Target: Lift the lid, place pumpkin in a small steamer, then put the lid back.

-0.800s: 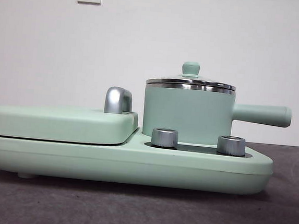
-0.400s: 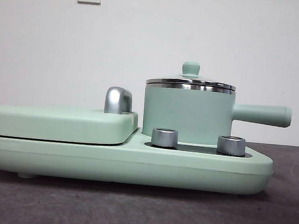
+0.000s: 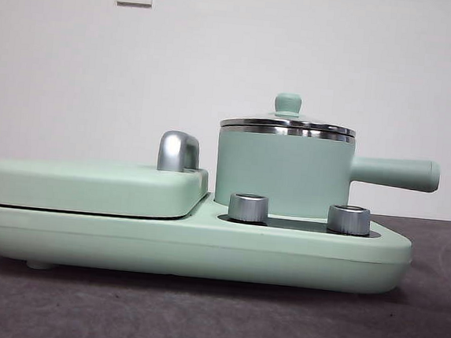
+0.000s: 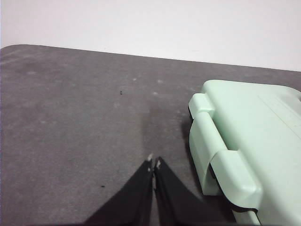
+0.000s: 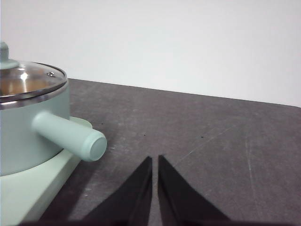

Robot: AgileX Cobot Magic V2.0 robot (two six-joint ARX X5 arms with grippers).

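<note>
Item: small steamer [image 3: 280, 172], mint-green cylinder with steel rim, standing upright on the right-hand bay of a mint-green cooker base [image 3: 187, 249], behind two chrome dials [image 3: 248, 207]. Item: lid [image 3: 288, 125], glass with steel rim and mint knob, seated flat and level on the steamer; through the glass, in the right wrist view, a warm orange-brown tint shows, too indistinct to name. Item: side handle [image 3: 395, 173], straight; its long axis runs level, pointing toward the right edge of the front view, away from the flat rectangular cover [image 3: 90, 185] and its chrome grip [image 3: 178, 151]. Item: pumpkin, not seen in any view; whereabouts cannot be told. Item: left hand [image 4: 154, 162], jaws together, empty, poised over bare grey surface [image 4: 70, 122] just beside the hinged end of the cover. Item: right hand [image 5: 155, 160], jaws together, empty, over the surface near the free end of the handle, apart from it. Status: judged at the opening step, lid not yet lifted, neither hand at work on anything. Next move, as judged: one hand, likely the right as the nearer, must part its jaws, rise above the rim, centre on the small knob, close across it, and lift straight up so the rim clears without dragging the steamer sideways.
</note>
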